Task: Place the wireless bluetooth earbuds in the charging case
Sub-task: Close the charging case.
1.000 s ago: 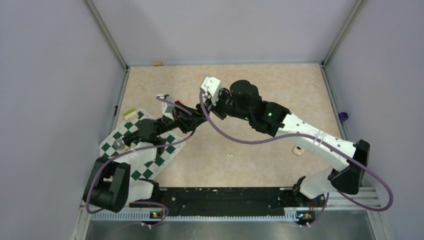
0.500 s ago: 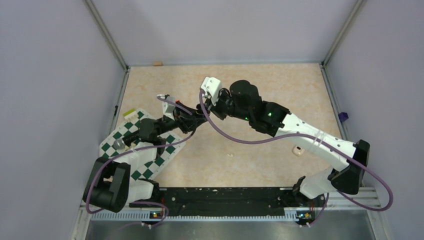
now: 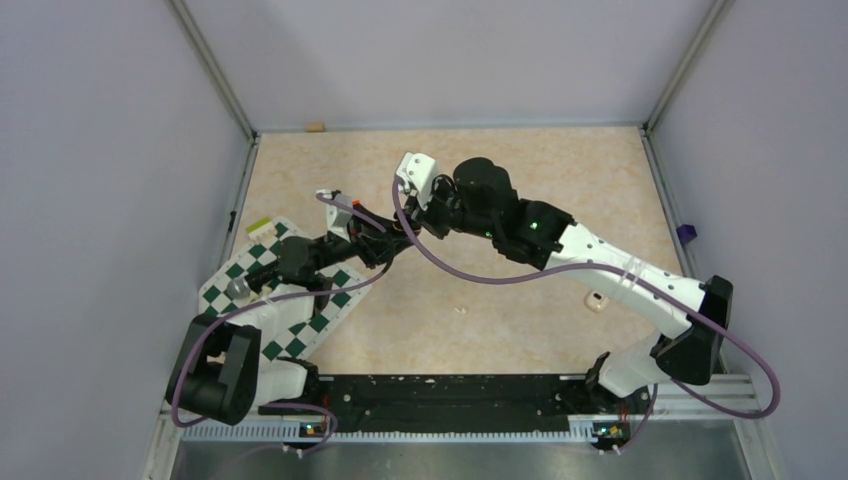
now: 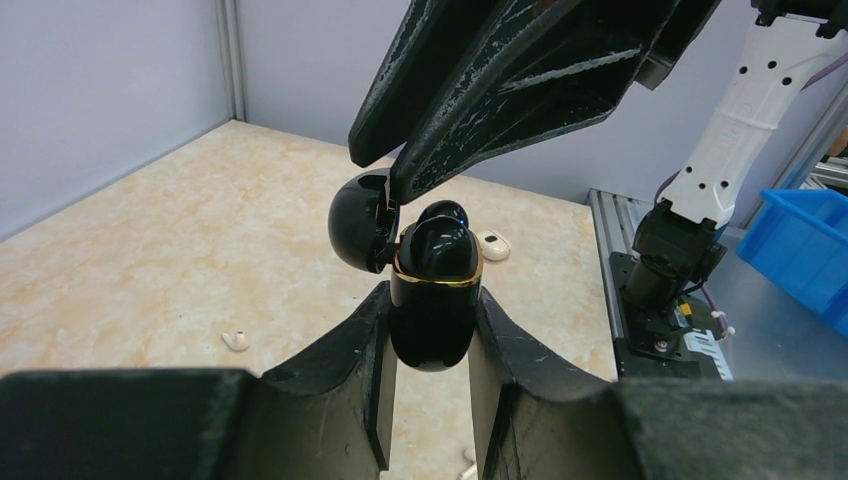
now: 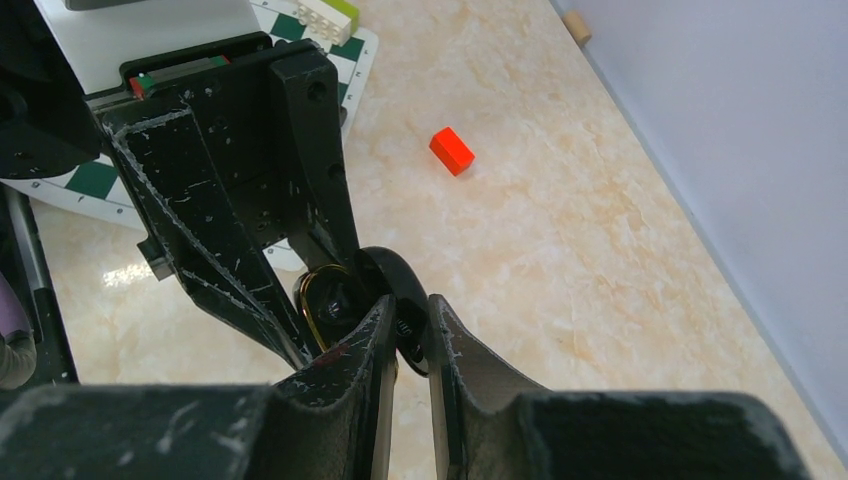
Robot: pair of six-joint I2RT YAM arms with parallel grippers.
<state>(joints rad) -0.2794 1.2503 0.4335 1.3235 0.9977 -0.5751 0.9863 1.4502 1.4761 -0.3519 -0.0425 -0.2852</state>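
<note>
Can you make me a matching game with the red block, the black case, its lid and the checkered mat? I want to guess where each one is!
Things:
1. red block
2. black case
3. lid of the case
4. chequered mat

Clues:
A. pinched by the right pincer
B. lying by itself on the tabletop
C. held upright in the left pincer
D. green and white squares

Right pairs: 1-B, 2-C, 3-A, 4-D

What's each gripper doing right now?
Left gripper: closed on the black charging case.
Right gripper: closed on its open lid.
</note>
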